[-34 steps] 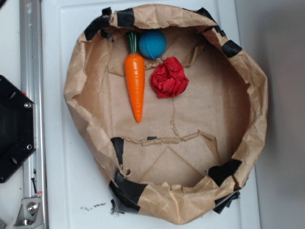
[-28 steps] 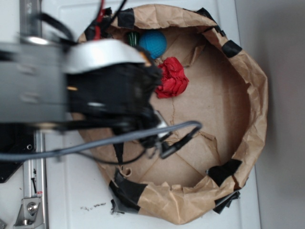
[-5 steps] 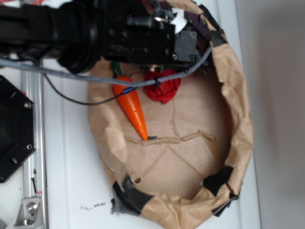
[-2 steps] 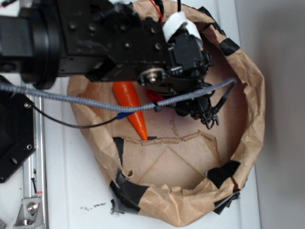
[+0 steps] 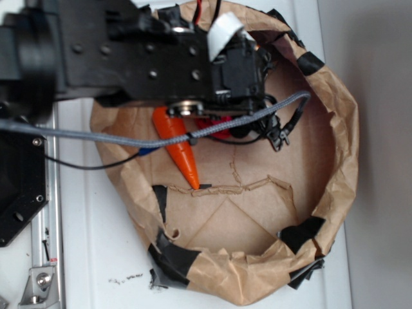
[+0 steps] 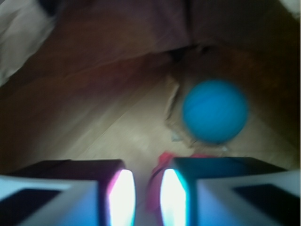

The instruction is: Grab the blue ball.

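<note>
In the wrist view the blue ball point(image 6: 215, 110) lies free on the brown paper floor, ahead of the fingers point(image 6: 122, 194) and off to about one o'clock from the gap between them; it is blurred, so its surface cannot be read, but its round outline is whole and nothing touches it; being a sphere it has no long axis, so the approach need not be turned to suit it. The two pads stand close together with only a narrow slot between them, and in that slot shows a sliver of red, seemingly the red wad point(image 6: 161, 162), which sits just this side of the ball; whether the pads are pinching it or only hanging over it I cannot tell, and the ball itself is plainly not held.

In the exterior view the arm point(image 5: 129, 58) reaches in from nine o'clock over the taped paper basket point(image 5: 335, 161) on the white desk point(image 5: 96, 257) and covers the ball entirely; the toy carrot point(image 5: 181, 151) pokes out beneath it, tip toward six o'clock, with a bit of the red wad beside it.

My judgement: the move turns on that offset; the fingers would need to part wider than the ball, travel forward and toward one o'clock past the wad, then descend astride the ball; the wad lying between is the likeliest thing to be caught by mistake.
</note>
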